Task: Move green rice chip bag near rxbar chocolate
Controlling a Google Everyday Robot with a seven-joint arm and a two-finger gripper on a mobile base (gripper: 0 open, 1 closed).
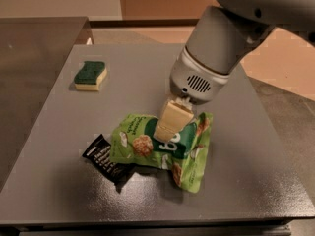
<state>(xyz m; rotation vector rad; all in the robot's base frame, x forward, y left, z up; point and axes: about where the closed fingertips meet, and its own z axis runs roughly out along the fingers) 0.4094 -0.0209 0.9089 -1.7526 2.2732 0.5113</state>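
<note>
Grey table (54, 181), gripper (167, 130) fingers (175, 116) opening above green rice chip bag (140, 144) overlapping rxbar chocolate (102, 157), sponge (90, 75) well apart

Green-topped yellow sponge (90, 75) is sitting flat in the upper left of the frame, resting on the grey table (256, 181), well apart from the gripper (171, 125) that is hanging over centre frame.

Fat pale-grey arm (231, 38), black slotted vent (199, 84) on the wrist, cream blocky gripper (165, 131) opening just above the green rice chip bag (142, 144).
</note>
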